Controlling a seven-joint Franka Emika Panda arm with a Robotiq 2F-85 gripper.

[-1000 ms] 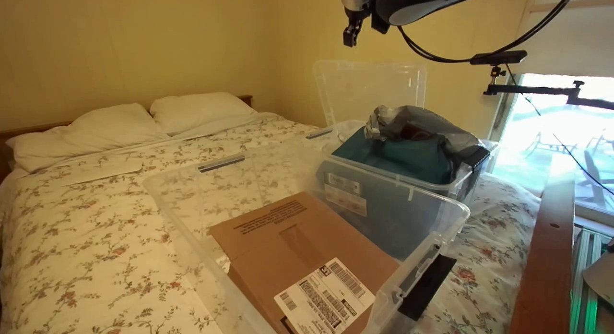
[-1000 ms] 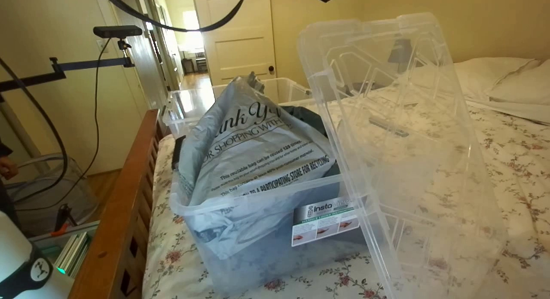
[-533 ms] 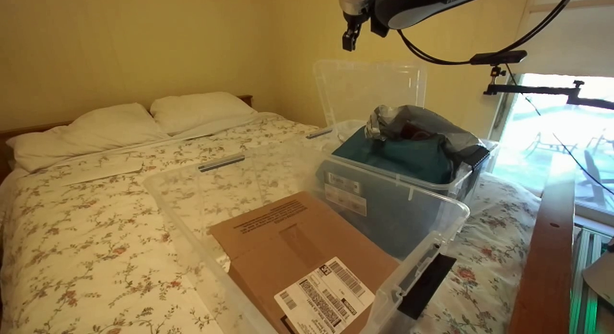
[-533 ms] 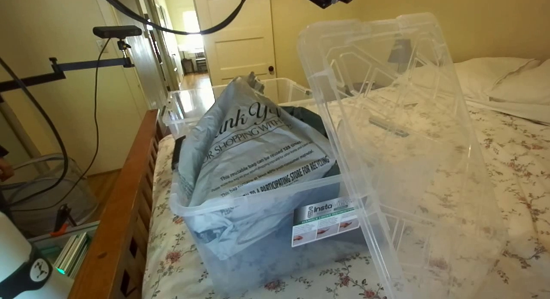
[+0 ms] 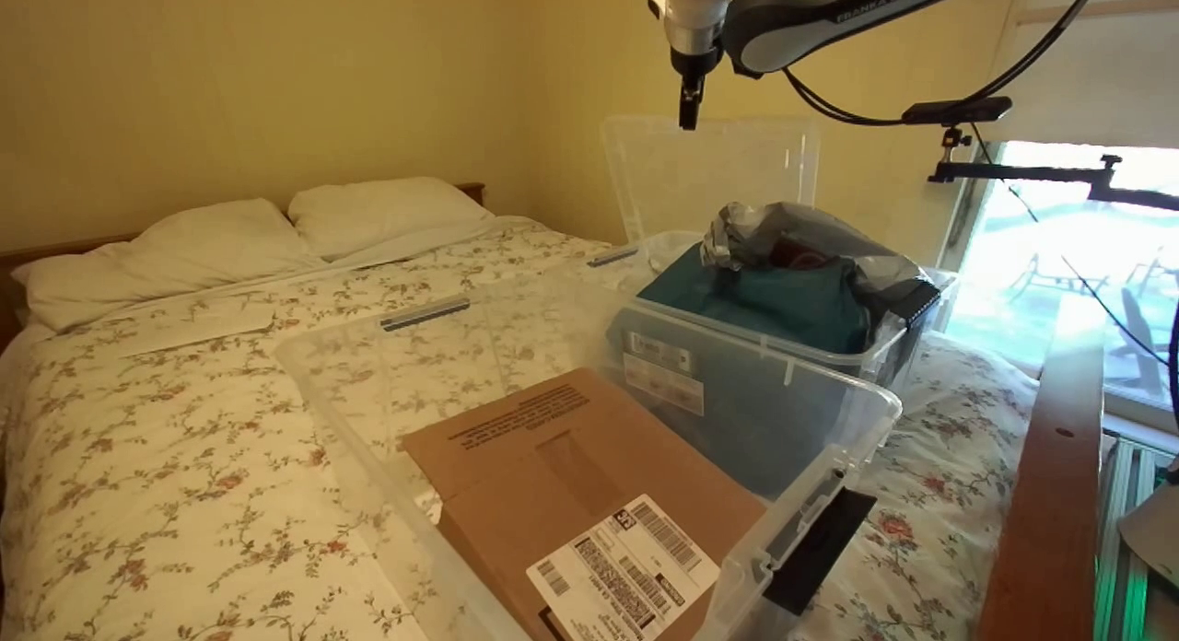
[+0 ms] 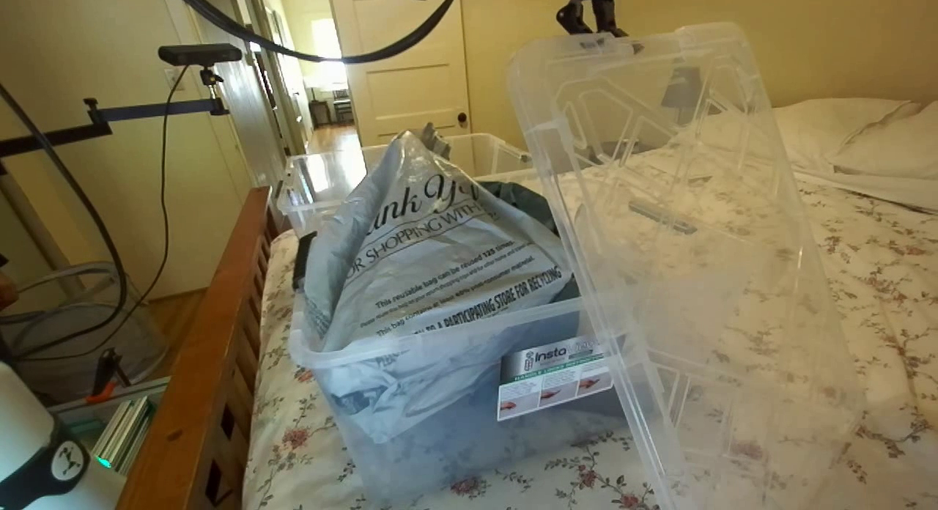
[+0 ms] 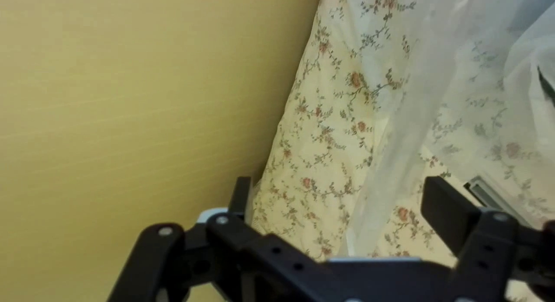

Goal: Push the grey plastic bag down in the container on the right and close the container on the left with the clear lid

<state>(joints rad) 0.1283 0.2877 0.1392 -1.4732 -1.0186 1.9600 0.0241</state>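
Slanting upward lengthwise: clear lid (image 6: 692,257)

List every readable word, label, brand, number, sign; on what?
"FRANKA EMIKA": black-white robot arm
"ank Yo": grey plastic bag
"OR SHOPPING WITH": bag
"This reusable bag can be reused 125 times.": bag
"TO A PARTICIPATING STORE FOR RECYCLING": bag
"Insta": rectangular label, clear plastic container
Round emblem: white robot housing
Too small/blurred: other print on bag and label; white shipping label; brown cardboard box; white stickers.
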